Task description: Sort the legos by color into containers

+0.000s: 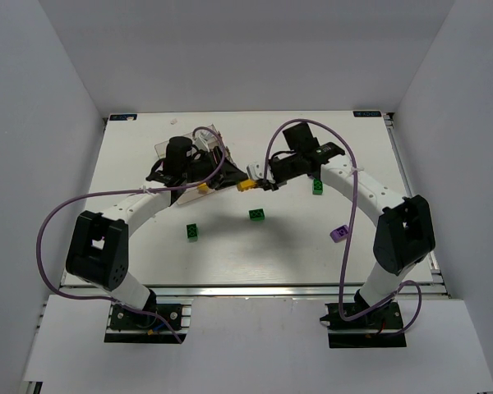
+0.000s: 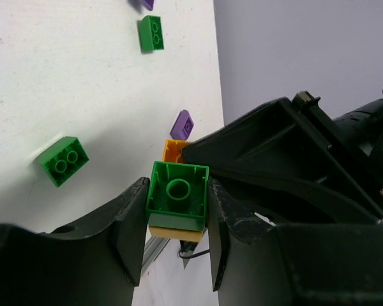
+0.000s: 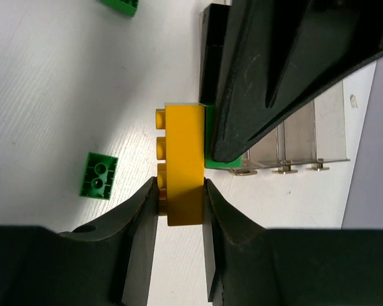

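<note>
1. The left gripper [image 2: 177, 205] clamps a green brick [image 2: 177, 190].
2. The right gripper [image 3: 180, 191] pinches the yellow brick [image 3: 184, 143] stuck to it, near the clear tray [image 3: 304, 131].
3. Three loose green bricks [image 1: 256, 215] and two purple bricks [image 1: 339, 233] lie on the table [image 1: 230, 258].

A white, matte tabletop [image 1: 230, 258] fills the middle of the overhead view. Plain pale grey walls close it in on three sides: a back wall [image 1: 246, 49], a left wall [image 1: 33, 148] and a right wall [image 1: 468, 115]. An aluminium rail [image 1: 255, 290] runs along the tabletop's near edge, and a white panel [image 1: 255, 345] lies just in front of it. A small label [image 1: 366, 113] sits at the far right corner, its print too small to read.
</note>
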